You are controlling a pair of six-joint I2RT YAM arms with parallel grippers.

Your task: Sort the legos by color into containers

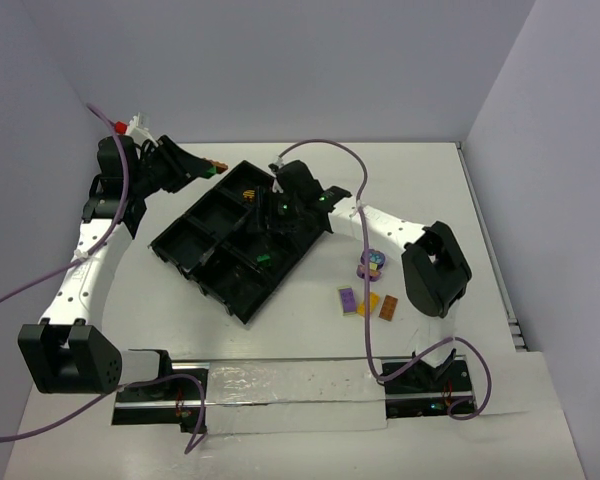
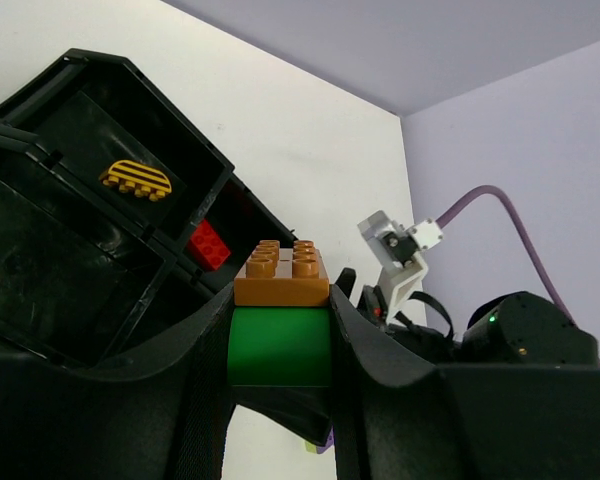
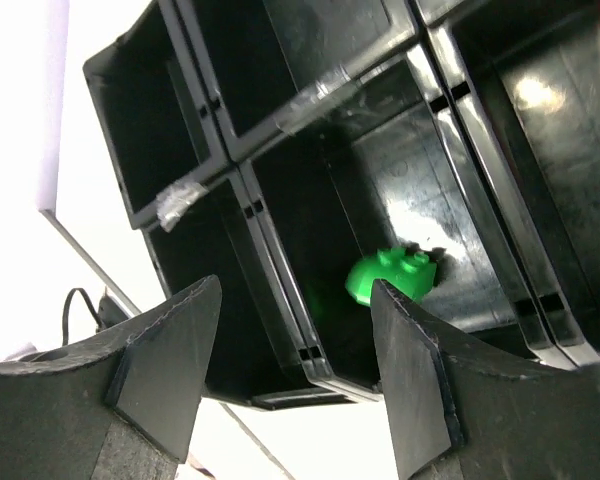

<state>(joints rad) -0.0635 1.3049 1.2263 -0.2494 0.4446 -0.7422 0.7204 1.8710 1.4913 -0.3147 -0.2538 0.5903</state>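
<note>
The black tray (image 1: 195,240) of containers lies aslant mid-table. My left gripper (image 1: 212,168) hovers at its far corner, shut on a green brick (image 2: 280,345) with a brown brick (image 2: 282,272) stacked on top. My right gripper (image 3: 290,370) hangs open over the tray's middle with nothing between its fingers. Below it a rounded green brick (image 3: 392,277) lies in a compartment. A yellow striped piece (image 2: 136,178) and a red brick (image 2: 208,245) lie in other compartments. The same green brick (image 1: 265,260) shows in the tray from above.
Loose on the table right of the tray are a purple brick (image 1: 347,300), a yellow brick (image 1: 370,303), an orange-brown brick (image 1: 389,307) and a rounded purple piece (image 1: 372,262). The right arm's elbow (image 1: 435,268) looms beside them. Walls close in at the left and back.
</note>
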